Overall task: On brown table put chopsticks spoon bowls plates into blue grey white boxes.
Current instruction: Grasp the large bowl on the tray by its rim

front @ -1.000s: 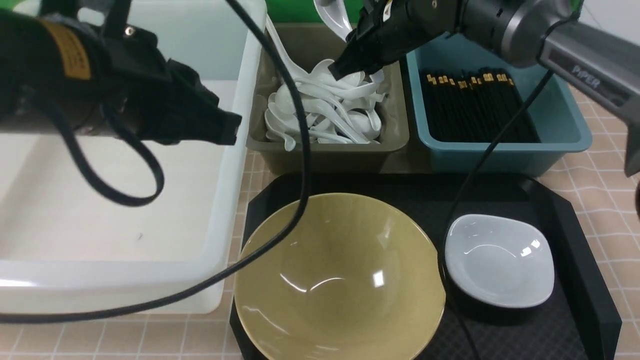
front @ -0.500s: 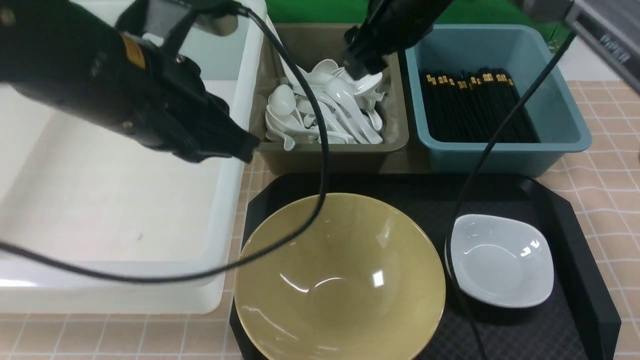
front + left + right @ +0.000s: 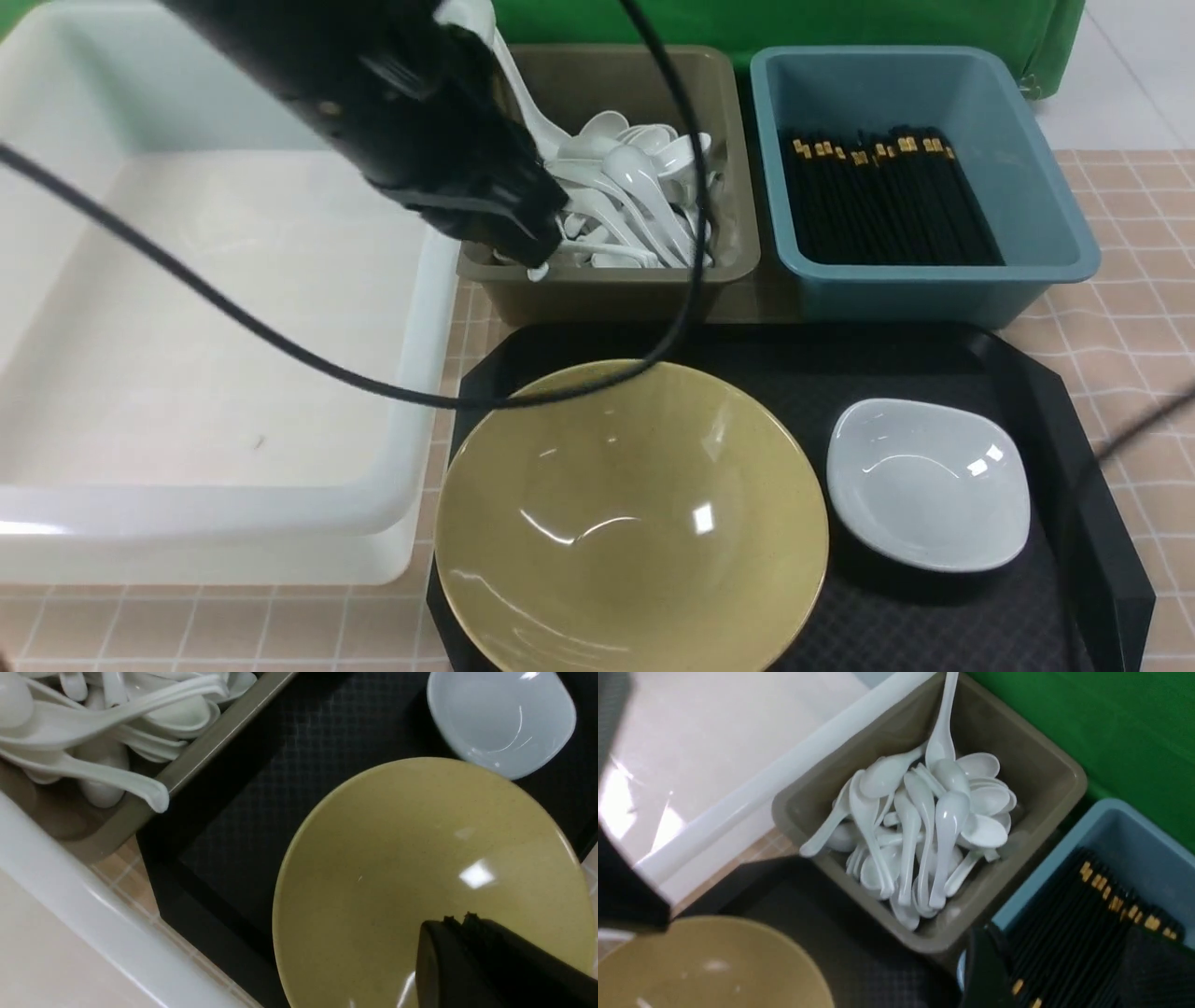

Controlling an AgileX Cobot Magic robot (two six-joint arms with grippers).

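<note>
Left tool (image 3: 460,918), pressed closed and empty, hangs above the yellow bowl (image 3: 630,523); right tool (image 3: 1064,947) spreads wide above the chopsticks (image 3: 887,196).

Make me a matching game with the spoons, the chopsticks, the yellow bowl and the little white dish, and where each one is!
Things:
1. spoons
2. chopsticks
3. bowl
4. dish

Places:
A. left part of the black tray
B. in the blue box
C. right part of the black tray
D. in the grey box

Pairs: 1-D, 2-B, 3-A, 4-C.
</note>
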